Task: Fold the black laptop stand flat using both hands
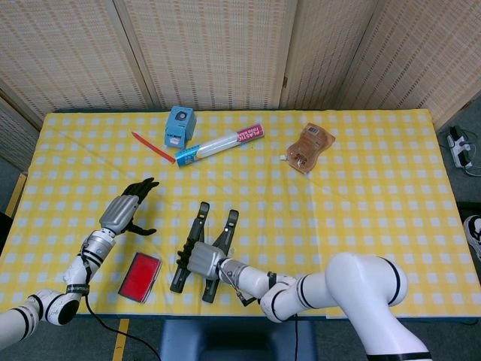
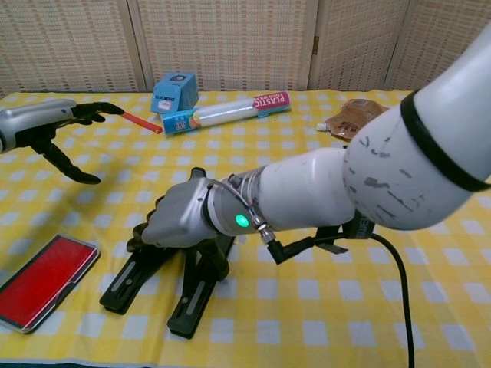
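Observation:
The black laptop stand (image 1: 226, 229) (image 2: 196, 294) lies near the table's front edge, its two long rails pointing away from me. My right hand (image 1: 199, 261) (image 2: 178, 222) sits on top of the rails' near half, with its fingers curled down around them, gripping the stand. The stand's hinge area is hidden under that hand. My left hand (image 1: 128, 210) (image 2: 46, 126) hovers to the left of the stand, apart from it, its fingers spread and holding nothing.
A red flat case (image 1: 140, 276) (image 2: 42, 280) lies at the front left beside the stand. At the back are a blue box (image 1: 179, 125) (image 2: 175, 90), a red pen (image 1: 152, 147), a plastic-wrap tube (image 1: 219, 144) (image 2: 230, 111) and a brown pouch (image 1: 310, 147) (image 2: 357, 116).

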Robot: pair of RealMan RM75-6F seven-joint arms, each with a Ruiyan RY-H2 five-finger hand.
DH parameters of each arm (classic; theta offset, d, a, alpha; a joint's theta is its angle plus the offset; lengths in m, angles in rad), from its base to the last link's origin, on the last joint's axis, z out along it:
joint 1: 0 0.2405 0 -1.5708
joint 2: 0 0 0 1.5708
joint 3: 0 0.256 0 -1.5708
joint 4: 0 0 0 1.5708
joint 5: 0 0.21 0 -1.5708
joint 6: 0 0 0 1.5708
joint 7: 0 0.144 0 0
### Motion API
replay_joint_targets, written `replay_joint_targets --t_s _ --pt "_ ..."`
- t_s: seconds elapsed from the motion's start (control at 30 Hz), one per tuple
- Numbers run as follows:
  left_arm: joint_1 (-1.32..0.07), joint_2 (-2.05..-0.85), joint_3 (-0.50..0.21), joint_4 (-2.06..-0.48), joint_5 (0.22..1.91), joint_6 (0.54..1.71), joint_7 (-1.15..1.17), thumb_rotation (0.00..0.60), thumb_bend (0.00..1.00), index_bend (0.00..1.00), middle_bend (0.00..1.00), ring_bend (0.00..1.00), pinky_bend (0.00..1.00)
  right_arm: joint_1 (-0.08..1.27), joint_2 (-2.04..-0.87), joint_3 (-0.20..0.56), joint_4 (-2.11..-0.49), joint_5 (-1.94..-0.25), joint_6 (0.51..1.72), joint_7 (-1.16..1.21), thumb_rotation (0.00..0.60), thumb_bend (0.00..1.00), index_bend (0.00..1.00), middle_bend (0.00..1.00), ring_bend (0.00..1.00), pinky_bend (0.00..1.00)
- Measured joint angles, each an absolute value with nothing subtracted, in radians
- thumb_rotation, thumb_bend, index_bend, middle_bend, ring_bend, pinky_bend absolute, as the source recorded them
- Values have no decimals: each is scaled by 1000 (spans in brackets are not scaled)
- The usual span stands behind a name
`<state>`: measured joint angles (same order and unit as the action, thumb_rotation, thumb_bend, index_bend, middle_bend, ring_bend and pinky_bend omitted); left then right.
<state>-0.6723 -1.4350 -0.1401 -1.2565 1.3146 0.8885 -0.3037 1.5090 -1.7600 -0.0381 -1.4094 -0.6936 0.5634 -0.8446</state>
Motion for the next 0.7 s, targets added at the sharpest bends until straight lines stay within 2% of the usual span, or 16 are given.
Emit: replay_joint_targets --t_s 0.13,0.23,0.5,0.7 --pt "-670 -1436 -141 -1257 1317 893 -302 600 92 0 0 0 0 1506 -1761 -41 -1409 -718 577 -818 600 207 0 197 51 0" --pt "-669 -1436 -140 -1258 1317 894 -301 600 91 0 0 0 0 1500 -1761 -42 -1404 -745 585 -797 600 207 7 259 91 0" --pt "-665 -1436 -141 -1260 1315 897 -296 600 92 0 0 0 0 1473 -1758 -41 -1395 -835 605 -745 600 207 191 387 209 0" --pt "-664 -1438 -142 -1260 1317 899 -294 600 91 0 0 0 0 1431 -1747 -36 -1395 -936 631 -683 600 207 296 443 264 28"
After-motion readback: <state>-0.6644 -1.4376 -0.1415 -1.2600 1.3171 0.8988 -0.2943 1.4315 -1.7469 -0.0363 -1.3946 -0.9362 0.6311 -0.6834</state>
